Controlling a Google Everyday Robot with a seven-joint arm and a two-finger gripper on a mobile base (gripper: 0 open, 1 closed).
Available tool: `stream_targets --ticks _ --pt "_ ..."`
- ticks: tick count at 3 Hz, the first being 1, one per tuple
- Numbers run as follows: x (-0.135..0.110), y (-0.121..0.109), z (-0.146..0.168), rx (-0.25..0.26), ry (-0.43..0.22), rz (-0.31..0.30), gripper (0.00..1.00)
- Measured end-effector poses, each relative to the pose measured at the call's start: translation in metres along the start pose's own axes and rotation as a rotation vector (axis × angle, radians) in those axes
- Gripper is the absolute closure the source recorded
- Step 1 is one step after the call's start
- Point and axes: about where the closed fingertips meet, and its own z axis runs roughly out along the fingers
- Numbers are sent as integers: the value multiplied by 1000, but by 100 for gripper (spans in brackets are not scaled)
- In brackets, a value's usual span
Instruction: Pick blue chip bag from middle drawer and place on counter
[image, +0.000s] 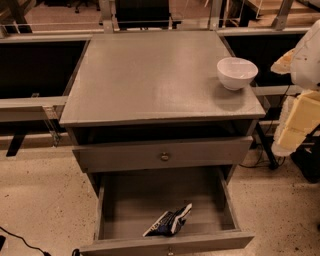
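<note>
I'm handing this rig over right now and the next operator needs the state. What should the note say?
The gripper is at the right edge of the view, beside the cabinet, well away from the bag.
The blue chip bag lies in the open middle drawer, near its front.
The counter holds only a white bowl near its right edge.
Done: drawer open.
Left: reach in, grasp the bag, lift it, set it on the counter.

At the 3 o'clock edge the robot's arm (309, 57) shows a rounded white shell with a tan patch at its tip, and just below it sits the tool (296, 125) — blocky pale-yellow segments edged in fuzzy white.
</note>
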Motion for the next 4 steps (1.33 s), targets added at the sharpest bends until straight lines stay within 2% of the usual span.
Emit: stream_targets --ticks 1,2,3,4 --pt "0 0 0 0 0 0 0" --pt "4 1 31 -49 57 -20 0" --pt "10 24 81 -105 61 -107 0" --pt "60 73 177 -170 34 -164 0"
